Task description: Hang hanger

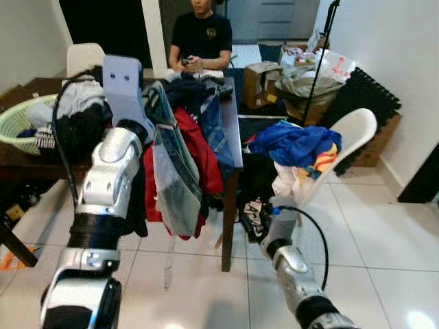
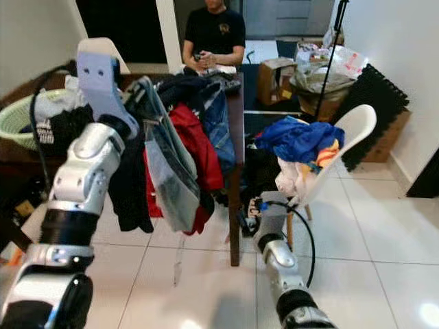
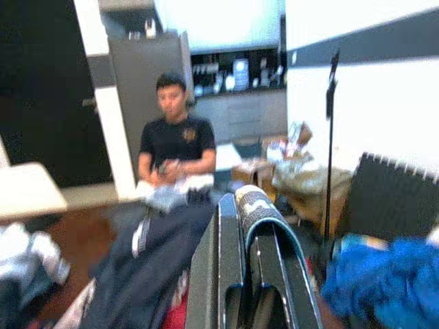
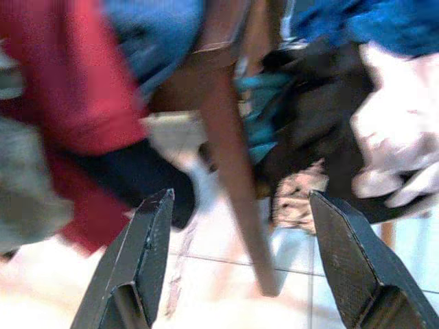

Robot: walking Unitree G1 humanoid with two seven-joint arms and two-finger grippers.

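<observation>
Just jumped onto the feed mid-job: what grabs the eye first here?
The left end effector, raised high, is shut on the edge of a grey garment hanging beside that arm. Behind it, a table is heaped with clothes and a person sits at its far end. To the right stands a white chair piled with blue cloth.

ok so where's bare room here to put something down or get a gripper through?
Bare tile floor right of the white chair, and tile in front of the table leg. Crowded: the table is heaped with clothes, the chair holds a blue garment pile, and boxes and bags fill the far wall.
</observation>
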